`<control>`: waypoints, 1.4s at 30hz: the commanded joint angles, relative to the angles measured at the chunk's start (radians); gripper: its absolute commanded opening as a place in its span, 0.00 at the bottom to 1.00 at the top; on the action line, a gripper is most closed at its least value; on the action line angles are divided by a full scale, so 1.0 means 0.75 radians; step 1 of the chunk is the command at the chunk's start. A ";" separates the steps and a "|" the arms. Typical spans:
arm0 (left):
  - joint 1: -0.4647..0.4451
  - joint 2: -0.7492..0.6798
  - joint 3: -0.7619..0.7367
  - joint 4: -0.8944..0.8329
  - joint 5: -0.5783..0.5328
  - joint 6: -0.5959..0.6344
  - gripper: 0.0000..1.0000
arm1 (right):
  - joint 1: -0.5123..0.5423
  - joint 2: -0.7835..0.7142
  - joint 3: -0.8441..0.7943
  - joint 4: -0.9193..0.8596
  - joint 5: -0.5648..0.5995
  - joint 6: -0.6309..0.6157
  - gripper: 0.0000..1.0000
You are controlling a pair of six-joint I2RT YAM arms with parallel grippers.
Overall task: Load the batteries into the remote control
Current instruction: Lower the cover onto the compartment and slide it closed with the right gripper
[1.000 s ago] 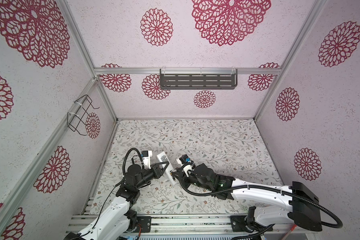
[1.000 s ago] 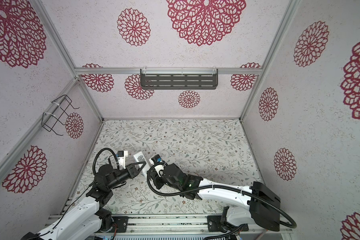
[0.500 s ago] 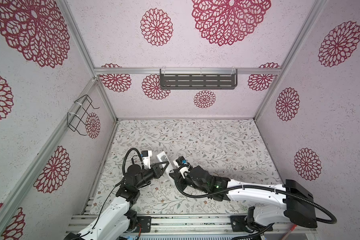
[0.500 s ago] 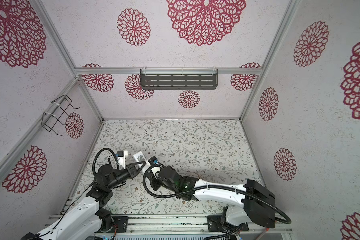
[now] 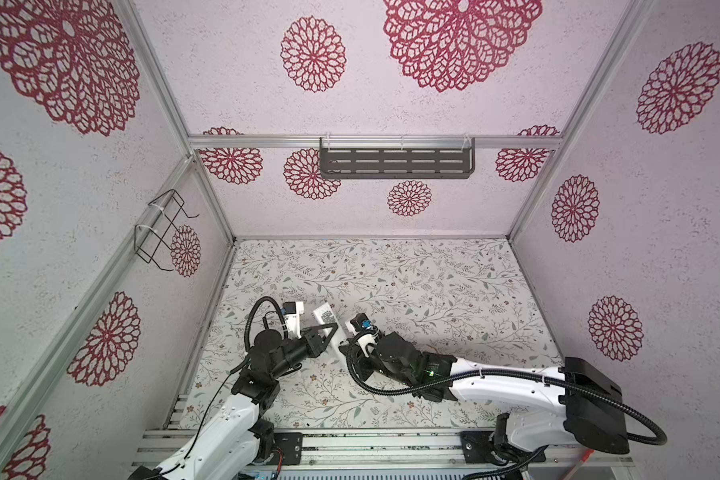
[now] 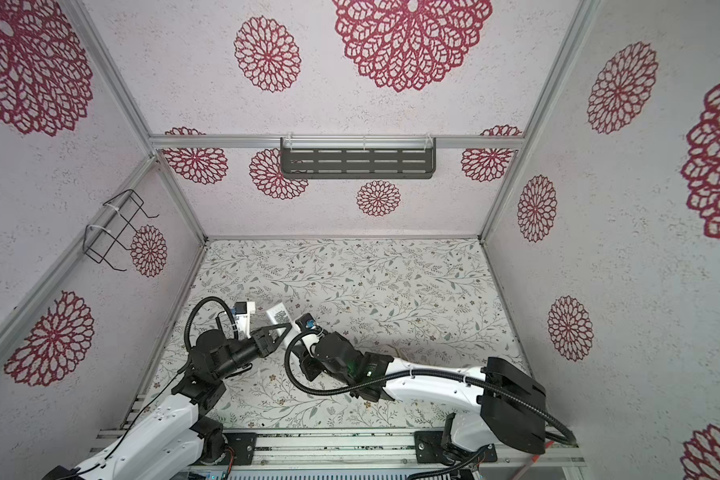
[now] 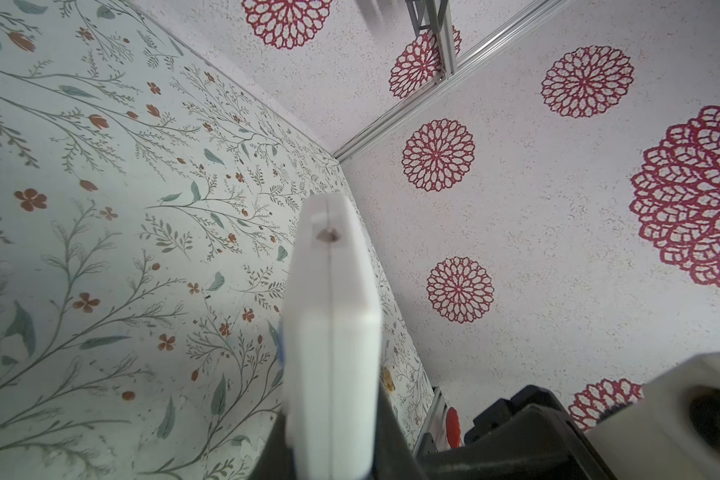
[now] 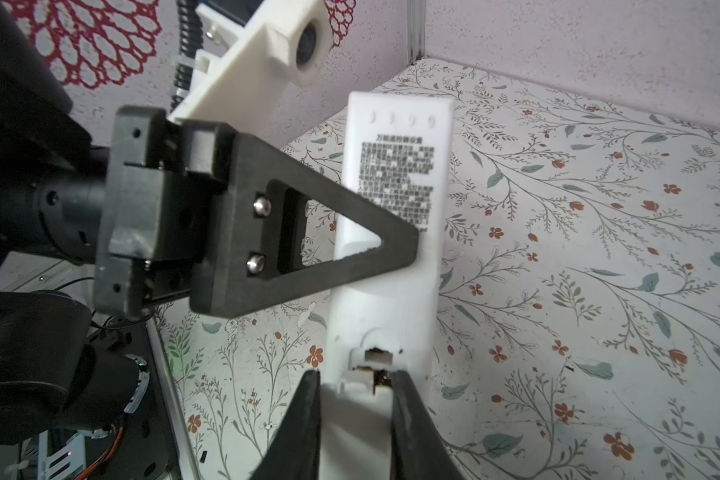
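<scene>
The white remote control [image 5: 324, 316] [image 6: 278, 316] is lifted off the table near the front left, its plain back with the code sticker [image 8: 395, 174] facing the right wrist view. My left gripper [image 5: 333, 332] [image 7: 331, 424] is shut on its middle, one black triangular finger [image 8: 308, 249] lying across the back. My right gripper [image 8: 356, 386] [image 5: 345, 348] is shut on the white battery cover at the remote's near end, a finger on each long side, just below a small latch opening. The batteries are hidden; only a dark sliver shows in that opening.
The floral table [image 5: 412, 282] stretches behind and right of both arms. A grey slotted shelf [image 5: 395, 163] hangs on the back wall and a black wire basket [image 5: 163, 230] on the left wall. The metal rail [image 5: 350, 440] runs along the front edge.
My right arm has shifted a little to the left, bringing the battery cover onto the remote's near end, and is still moving slowly. The left arm and remote have stayed put.
</scene>
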 commanded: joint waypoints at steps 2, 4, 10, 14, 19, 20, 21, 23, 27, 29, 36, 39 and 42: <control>-0.010 -0.021 -0.008 0.057 0.010 -0.012 0.00 | 0.001 0.003 0.057 0.019 0.037 -0.029 0.12; -0.008 -0.024 -0.008 0.058 0.010 -0.012 0.00 | 0.001 0.011 0.055 0.022 0.038 -0.028 0.13; -0.009 -0.029 -0.013 0.055 0.010 -0.012 0.00 | -0.004 0.018 0.048 0.031 0.036 -0.030 0.12; -0.009 -0.034 -0.009 0.058 0.010 -0.013 0.00 | -0.009 0.022 0.041 0.032 0.033 -0.026 0.12; -0.010 -0.038 -0.008 0.055 0.010 -0.013 0.00 | -0.015 0.020 0.026 0.048 0.023 -0.016 0.12; -0.010 -0.040 -0.008 0.056 0.009 -0.012 0.00 | -0.016 0.020 0.022 0.050 0.019 -0.013 0.12; -0.009 -0.040 -0.007 0.055 0.008 -0.011 0.00 | -0.020 0.022 0.019 0.056 0.015 -0.012 0.12; -0.010 -0.043 -0.006 0.056 0.006 -0.011 0.00 | -0.020 0.024 0.015 0.056 0.010 -0.008 0.12; -0.010 -0.046 -0.001 0.053 0.004 -0.011 0.00 | -0.023 0.033 0.010 0.059 -0.001 -0.003 0.13; -0.009 -0.046 -0.002 0.054 0.004 -0.013 0.00 | -0.023 0.034 0.008 0.058 -0.006 0.003 0.13; -0.010 -0.050 0.006 0.054 0.006 -0.013 0.00 | -0.024 0.026 -0.005 0.057 -0.008 0.015 0.15; -0.010 -0.054 0.006 0.054 0.006 -0.013 0.00 | -0.023 0.022 -0.006 0.053 -0.008 0.017 0.15; -0.009 -0.054 0.005 0.057 0.009 -0.014 0.00 | -0.024 0.017 -0.005 0.050 -0.002 0.016 0.15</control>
